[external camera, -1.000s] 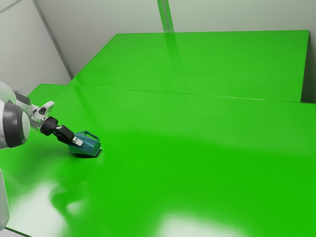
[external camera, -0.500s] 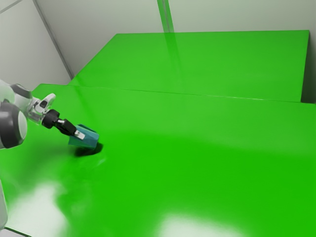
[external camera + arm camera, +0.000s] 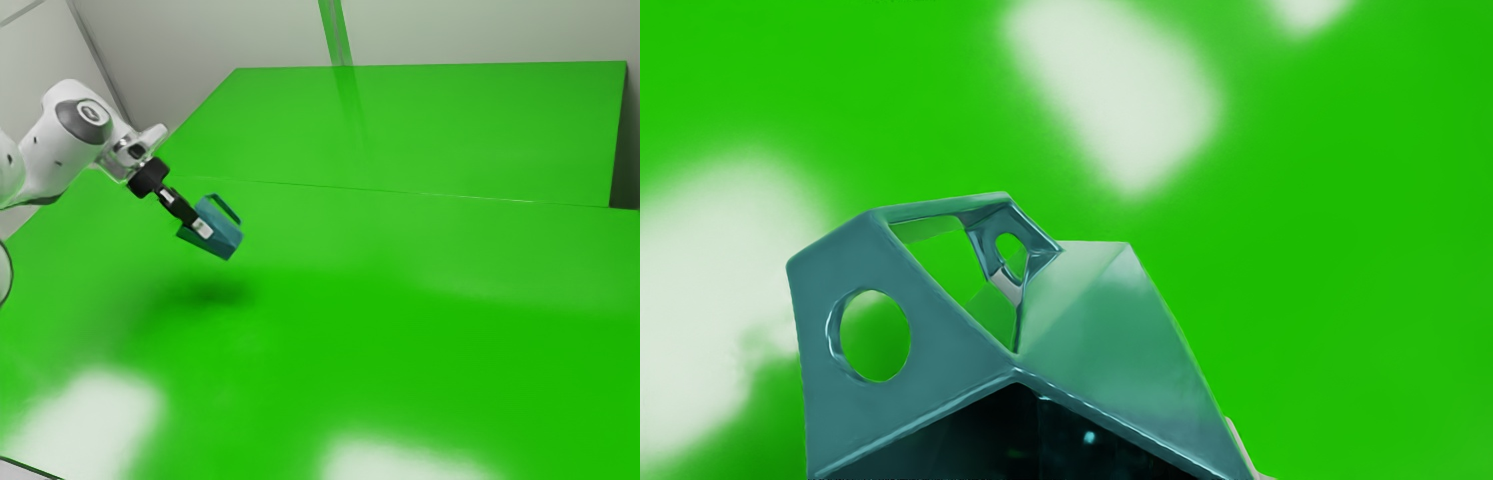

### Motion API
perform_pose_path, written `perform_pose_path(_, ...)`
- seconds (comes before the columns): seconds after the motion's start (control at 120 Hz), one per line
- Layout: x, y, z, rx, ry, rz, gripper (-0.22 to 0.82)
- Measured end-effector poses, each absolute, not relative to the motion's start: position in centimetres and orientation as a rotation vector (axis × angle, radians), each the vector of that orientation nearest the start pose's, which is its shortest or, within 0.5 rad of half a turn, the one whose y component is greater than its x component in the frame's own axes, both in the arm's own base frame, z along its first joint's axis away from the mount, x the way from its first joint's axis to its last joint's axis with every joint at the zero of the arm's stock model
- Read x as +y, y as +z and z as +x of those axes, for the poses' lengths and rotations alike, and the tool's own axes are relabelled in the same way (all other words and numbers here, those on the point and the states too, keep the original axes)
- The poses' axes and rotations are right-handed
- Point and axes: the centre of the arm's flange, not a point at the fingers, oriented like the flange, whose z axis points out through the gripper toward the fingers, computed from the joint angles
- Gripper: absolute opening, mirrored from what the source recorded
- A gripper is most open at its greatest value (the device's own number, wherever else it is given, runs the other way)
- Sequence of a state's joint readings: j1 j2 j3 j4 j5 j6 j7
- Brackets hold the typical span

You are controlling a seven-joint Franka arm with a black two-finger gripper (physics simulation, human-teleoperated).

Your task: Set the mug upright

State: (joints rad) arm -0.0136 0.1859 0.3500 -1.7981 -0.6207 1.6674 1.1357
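Note:
The blue-green mug (image 3: 227, 243) hangs in the air above the green table, tilted, with its handle (image 3: 228, 208) on the upper side toward the exterior view's right. My gripper (image 3: 203, 228) is shut on the mug's body. Seen in the wrist view, the mug (image 3: 1120, 327) has its dark opening turned toward my hand, and its angular handle (image 3: 820, 267) has round holes. My gripper (image 3: 1125, 370) holds the body there; a pale fingertip edge shows beside the mug, and much of the fingers is hidden by it.
The green table (image 3: 400, 330) stretches beneath the mug, whose soft shadow falls on it. A second green surface (image 3: 430, 130) adjoins it at the back, with pale walls (image 3: 480, 30) behind.
My gripper has lifted the mug off the table and carried it up and toward the exterior view's right. The mug has turned nearer to upright, and its shadow has come away from it.

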Motion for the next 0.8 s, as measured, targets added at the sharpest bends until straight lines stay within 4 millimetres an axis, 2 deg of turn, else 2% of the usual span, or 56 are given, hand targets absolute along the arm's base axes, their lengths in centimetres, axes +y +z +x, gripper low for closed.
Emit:
perform_pose_path(0.075, 9.2, 45.4, 57.2, -0.924, 0.143, 2.478, -0.18)
perform_pose_path(0.208, 3.5, 45.6, 57.1, -1.109, 0.043, 2.602, -0.18)
perform_pose_path(0.392, -1.2, 44.6, 54.9, -1.276, -0.059, 2.766, -0.18)
perform_pose_path(0.517, -4.6, 42.8, 53.8, -1.373, -0.065, 2.838, -0.18)
perform_pose_path(0.725, -10.6, 41.0, 54.1, -1.475, 0.056, 2.879, -0.18)
perform_pose_path(0.8, -12.1, 40.6, 54.1, -1.511, 0.08, 2.894, -0.18)
